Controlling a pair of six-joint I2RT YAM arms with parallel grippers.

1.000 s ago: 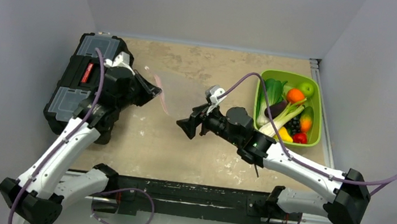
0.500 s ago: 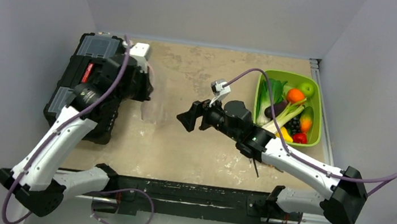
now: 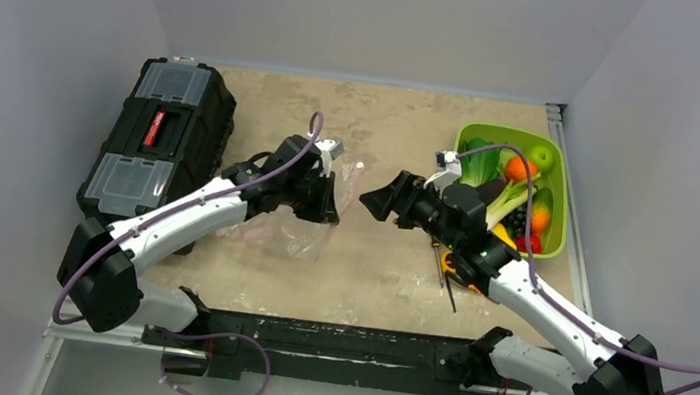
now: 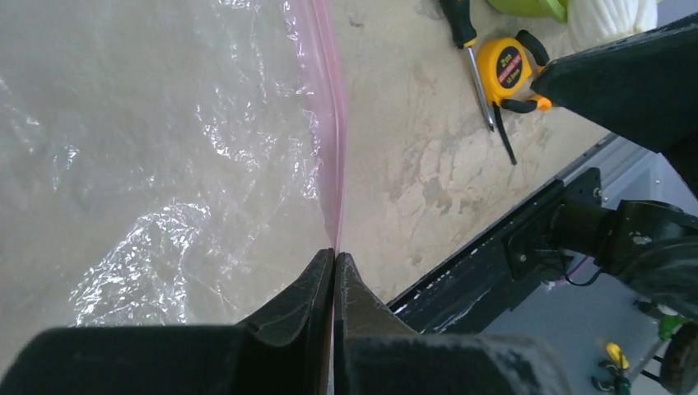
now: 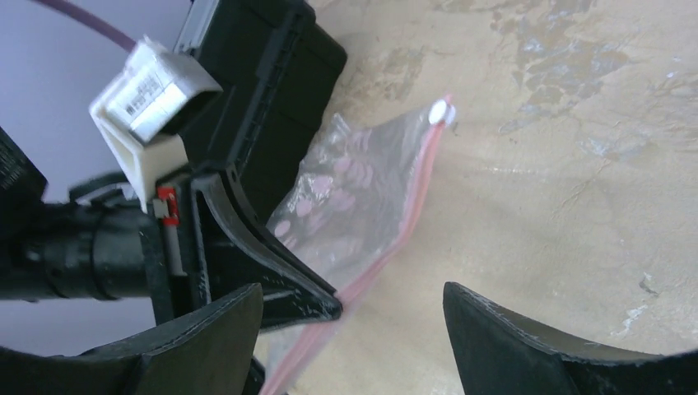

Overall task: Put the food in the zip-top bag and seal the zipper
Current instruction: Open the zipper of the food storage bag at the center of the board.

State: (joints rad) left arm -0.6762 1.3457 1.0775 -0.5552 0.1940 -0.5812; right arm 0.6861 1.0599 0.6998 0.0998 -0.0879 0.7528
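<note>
The clear zip-top bag (image 3: 283,235) lies crumpled mid-table, its pink zipper (image 3: 355,173) rising along the right side. My left gripper (image 3: 330,211) is shut on that zipper, with the pink strip (image 4: 326,115) running out from between its closed tips (image 4: 335,253). My right gripper (image 3: 373,200) faces it from the right, open and holding nothing. In the right wrist view its fingers (image 5: 206,337) flank the left gripper's tip and the zipper (image 5: 409,210), without touching the bag (image 5: 346,193). The food, leafy greens (image 3: 482,161) with pale stalks (image 3: 506,203), lies in the lime-green bin (image 3: 495,131).
A black toolbox (image 3: 157,144) stands at the left. The bin also holds an orange, a green fruit, an eggplant and other produce. A yellow tape measure (image 4: 510,70) and a screwdriver (image 4: 463,33) lie under my right arm, near the table's front edge (image 4: 494,247).
My left arm has swung from over the toolbox to mid-table, carrying the bag by its zipper. My right gripper has drawn back to the right, towards the bin.
</note>
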